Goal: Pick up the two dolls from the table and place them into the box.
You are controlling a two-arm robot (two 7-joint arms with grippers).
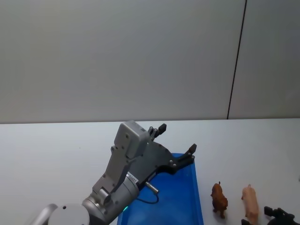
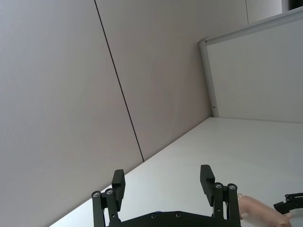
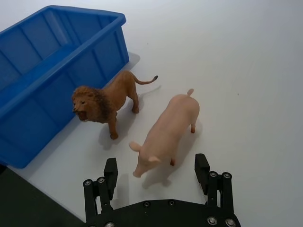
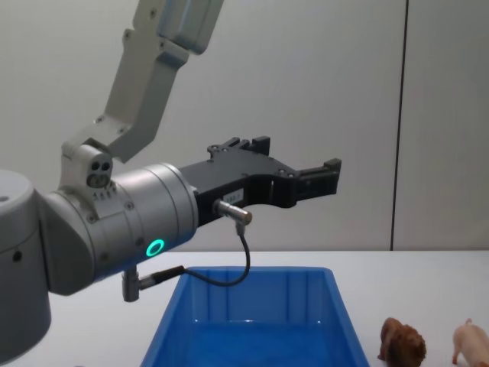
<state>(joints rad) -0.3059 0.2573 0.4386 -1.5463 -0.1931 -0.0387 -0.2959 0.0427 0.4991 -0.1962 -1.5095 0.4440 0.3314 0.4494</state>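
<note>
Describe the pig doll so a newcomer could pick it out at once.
Find the blue box on the white table; two toy animals stand outside it, on the robot's right. The pig is the one farther from the box, nearest the open right tool. It is smooth and pale pink; the lion beside it is shaggy reddish-brown.

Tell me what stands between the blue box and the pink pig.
The brown lion stands between the box and the pig, on the white table. The right wrist view shows this most plainly.
</note>
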